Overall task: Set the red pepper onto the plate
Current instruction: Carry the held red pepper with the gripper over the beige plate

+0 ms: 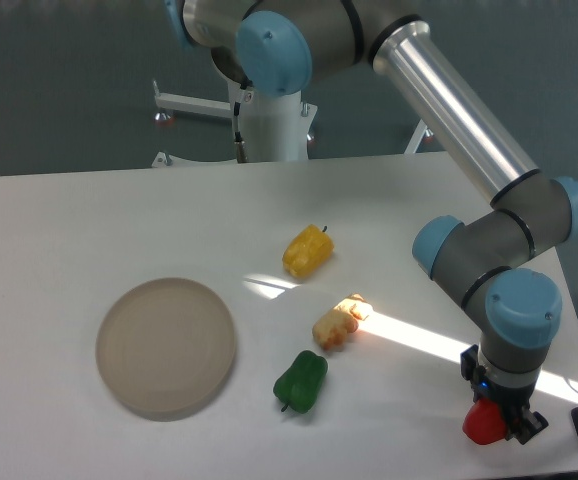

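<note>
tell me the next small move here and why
Probably lift straight up a little. The gripper sits over the red pepper at the table's near right corner and seems closed on it, while the plate lies empty far to the left, past the green pepper. Height first avoids dragging it.

We see a white counter (pixel 89 220), a bright sunlight streak (pixel 419 340) slanting across it, a grey-teal wall (pixel 59 80) behind, a white metal stand (pixel 194 105) against it.
</note>
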`<act>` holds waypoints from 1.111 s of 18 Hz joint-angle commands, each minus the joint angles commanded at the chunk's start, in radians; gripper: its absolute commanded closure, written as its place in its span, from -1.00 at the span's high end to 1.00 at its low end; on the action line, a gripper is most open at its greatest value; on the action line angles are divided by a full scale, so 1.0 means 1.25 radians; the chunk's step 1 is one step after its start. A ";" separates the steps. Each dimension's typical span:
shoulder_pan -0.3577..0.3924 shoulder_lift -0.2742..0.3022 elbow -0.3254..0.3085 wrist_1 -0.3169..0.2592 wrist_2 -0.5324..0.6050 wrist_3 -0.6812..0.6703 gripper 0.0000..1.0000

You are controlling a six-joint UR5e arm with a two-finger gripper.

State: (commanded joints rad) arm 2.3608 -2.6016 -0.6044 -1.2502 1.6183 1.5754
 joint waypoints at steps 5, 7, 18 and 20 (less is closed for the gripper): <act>-0.026 0.031 -0.042 -0.004 0.004 -0.017 0.10; -0.028 0.048 -0.069 -0.004 0.002 -0.031 0.10; -0.134 0.260 -0.341 -0.013 -0.012 -0.275 0.10; -0.167 0.304 -0.397 -0.013 -0.012 -0.335 0.10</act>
State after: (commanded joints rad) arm 2.1523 -2.2214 -1.1011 -1.2671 1.6030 1.1569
